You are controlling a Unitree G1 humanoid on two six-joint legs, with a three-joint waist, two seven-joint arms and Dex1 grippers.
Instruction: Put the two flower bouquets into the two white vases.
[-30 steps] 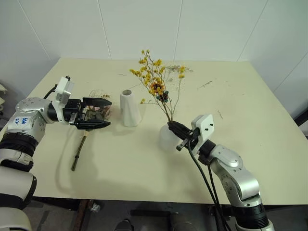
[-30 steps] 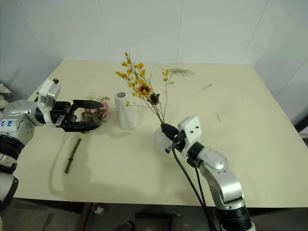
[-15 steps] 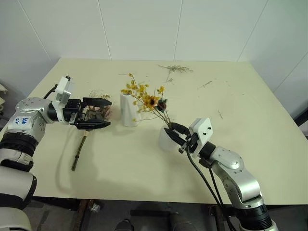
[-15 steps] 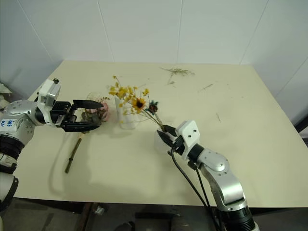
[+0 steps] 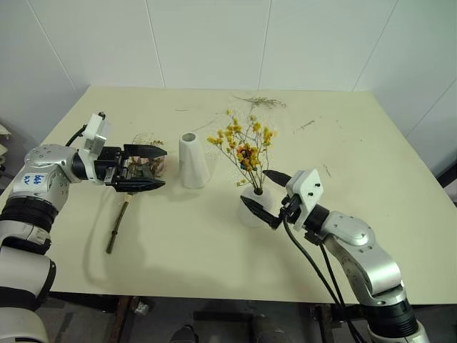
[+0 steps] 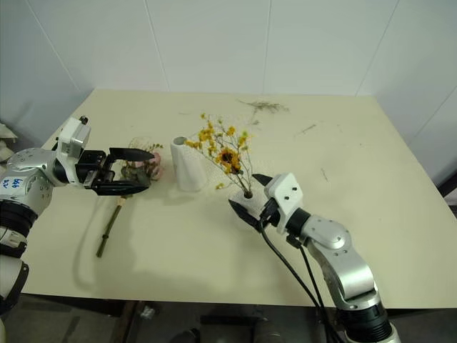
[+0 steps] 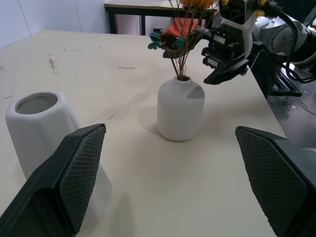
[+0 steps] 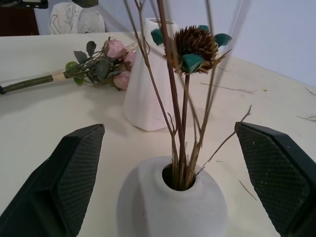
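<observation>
Your yellow bouquet (image 5: 246, 146) stands in the round vase (image 7: 180, 109), with your right gripper (image 5: 265, 196) spread wide just beside it. Your left gripper (image 5: 146, 168), also spread, hovers over the roses (image 8: 116, 64) lying beside the tall vase (image 5: 192, 161).

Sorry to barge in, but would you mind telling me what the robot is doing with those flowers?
It is putting two bouquets into two white vases. The yellow bouquet already stands in the short round vase, and the right gripper is open around that vase, holding nothing. The pink rose bouquet lies on the table beside the empty tall vase. The left gripper hovers open just above the roses.
</observation>
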